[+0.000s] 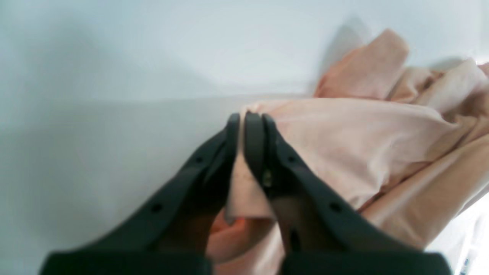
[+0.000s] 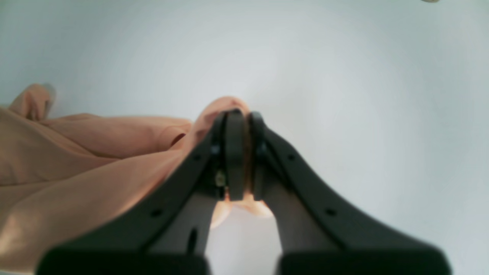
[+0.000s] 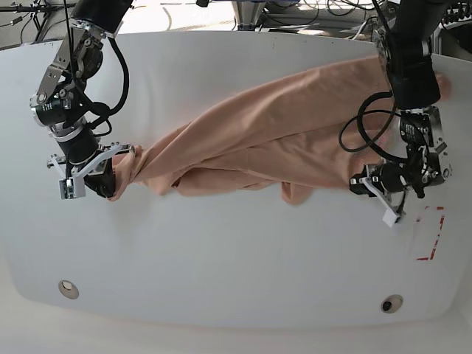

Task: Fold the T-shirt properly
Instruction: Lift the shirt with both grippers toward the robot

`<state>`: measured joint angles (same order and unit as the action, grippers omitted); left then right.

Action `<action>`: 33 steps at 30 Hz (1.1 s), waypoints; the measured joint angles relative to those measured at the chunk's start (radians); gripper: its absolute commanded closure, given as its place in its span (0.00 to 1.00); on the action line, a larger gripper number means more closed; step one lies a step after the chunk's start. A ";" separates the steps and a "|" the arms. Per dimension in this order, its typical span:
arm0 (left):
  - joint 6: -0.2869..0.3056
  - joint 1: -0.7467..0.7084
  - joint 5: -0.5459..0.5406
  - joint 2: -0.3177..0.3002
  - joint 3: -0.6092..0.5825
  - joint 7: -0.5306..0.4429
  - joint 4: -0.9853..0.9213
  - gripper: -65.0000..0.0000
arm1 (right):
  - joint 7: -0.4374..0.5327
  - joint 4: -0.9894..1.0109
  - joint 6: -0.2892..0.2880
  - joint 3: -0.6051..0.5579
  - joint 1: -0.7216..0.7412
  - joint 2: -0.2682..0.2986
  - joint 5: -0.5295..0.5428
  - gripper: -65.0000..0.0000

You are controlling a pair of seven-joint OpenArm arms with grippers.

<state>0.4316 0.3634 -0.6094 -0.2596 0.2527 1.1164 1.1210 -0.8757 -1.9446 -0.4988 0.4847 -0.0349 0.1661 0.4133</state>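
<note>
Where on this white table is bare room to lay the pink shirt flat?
The white table is bare along its near side, below the salmon-pink cotton T-shirt, between the red corner marks and the left edge. The middle band is crowded: shirt stretched between both hands.

I am counting one T-shirt [image 3: 273, 140] lying on one white table [image 3: 236, 251], two arms working over it, two round holes [image 3: 68, 287] showing in the tabletop, and one red corner marking [image 3: 434, 234].
</note>
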 measured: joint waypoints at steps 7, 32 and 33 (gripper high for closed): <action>0.004 0.028 -0.011 -0.058 0.118 0.065 0.202 1.00 | 0.003 0.000 0.000 -0.001 0.081 0.042 0.006 1.00; 0.013 0.411 -0.033 -0.167 0.267 0.124 0.444 1.00 | 0.013 0.438 -0.007 -0.312 0.634 0.200 0.030 1.00; 0.012 0.444 -0.035 -0.170 0.266 0.121 0.434 1.00 | 0.015 0.466 -0.008 -0.327 0.669 0.207 0.032 1.00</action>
<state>0.4438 0.8078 -0.6449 -0.4297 0.5190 1.2377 1.5547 -0.8608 -1.4784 -0.5064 0.1574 0.6342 0.3733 0.4458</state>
